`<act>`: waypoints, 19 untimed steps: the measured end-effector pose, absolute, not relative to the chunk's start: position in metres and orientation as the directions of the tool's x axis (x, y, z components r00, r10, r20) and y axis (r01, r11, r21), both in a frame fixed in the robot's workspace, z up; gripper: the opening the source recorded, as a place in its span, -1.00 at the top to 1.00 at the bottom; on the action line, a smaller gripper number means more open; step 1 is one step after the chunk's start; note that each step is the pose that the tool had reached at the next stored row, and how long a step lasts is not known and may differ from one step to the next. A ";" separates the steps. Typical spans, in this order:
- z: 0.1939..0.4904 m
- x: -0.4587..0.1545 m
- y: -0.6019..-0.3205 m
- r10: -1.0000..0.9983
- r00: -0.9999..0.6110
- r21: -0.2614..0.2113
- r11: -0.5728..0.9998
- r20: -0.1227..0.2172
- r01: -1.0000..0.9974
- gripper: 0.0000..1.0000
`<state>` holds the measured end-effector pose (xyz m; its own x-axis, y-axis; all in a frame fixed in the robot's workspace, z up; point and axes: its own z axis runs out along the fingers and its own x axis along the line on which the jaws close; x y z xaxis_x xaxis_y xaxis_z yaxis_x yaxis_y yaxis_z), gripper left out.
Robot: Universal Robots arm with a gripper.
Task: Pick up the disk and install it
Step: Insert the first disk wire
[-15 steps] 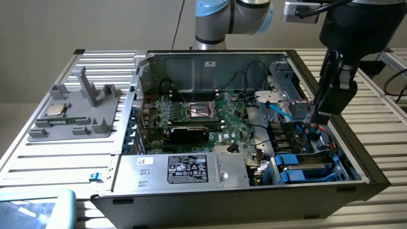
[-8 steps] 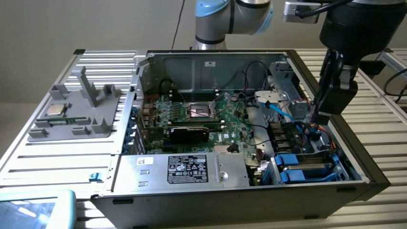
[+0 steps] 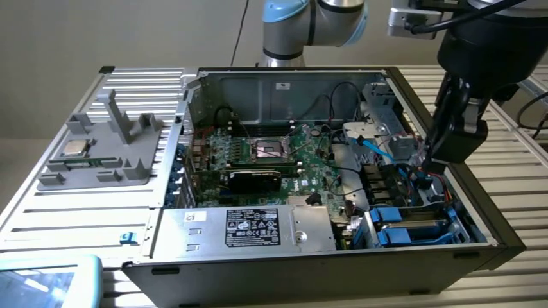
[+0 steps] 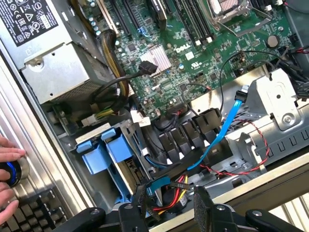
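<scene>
Our pincer (image 4: 171, 208) hangs with its fingers apart, gripping nothing, over red and yellow cables (image 4: 169, 195). Below it we see the open computer case (image 3: 299, 273), then the power supply (image 3: 248, 228), and near it the blue-bracketed disk (image 3: 417, 223), seated in its bay at the case's corner.

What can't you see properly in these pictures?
- Disk, exterior view: tucked deep in the computer case; its blue bracket hides any label.
- Hand, wrist view: cut off by the picture's edge.
- Power supply label, exterior view: print too small to read.
</scene>
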<state>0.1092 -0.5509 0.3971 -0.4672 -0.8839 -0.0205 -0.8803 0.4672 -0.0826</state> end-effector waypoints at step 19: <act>0.397 0.117 -0.555 -0.919 -0.395 -0.062 0.395 -0.021 -0.916 -0.04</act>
<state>0.1170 -0.5551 0.3974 -0.3947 -0.9186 -0.0214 -0.9165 0.3953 -0.0618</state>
